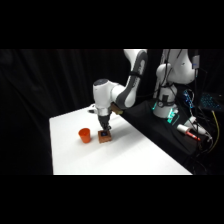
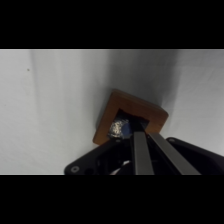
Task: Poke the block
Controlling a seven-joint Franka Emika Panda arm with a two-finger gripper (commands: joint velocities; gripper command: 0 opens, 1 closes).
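The white arm reaches from the upper right over the white table, and its gripper comes straight down onto the block. The block, low and brown-orange, sits near the middle of the visible table, just beside an orange cup standing upright to its left in the side view; the two are apart. In the wrist view the block lies tilted like a diamond directly under the gripper, its dark top mark partly hidden. The two fingers appear pressed close together, their tips meeting the block's top.
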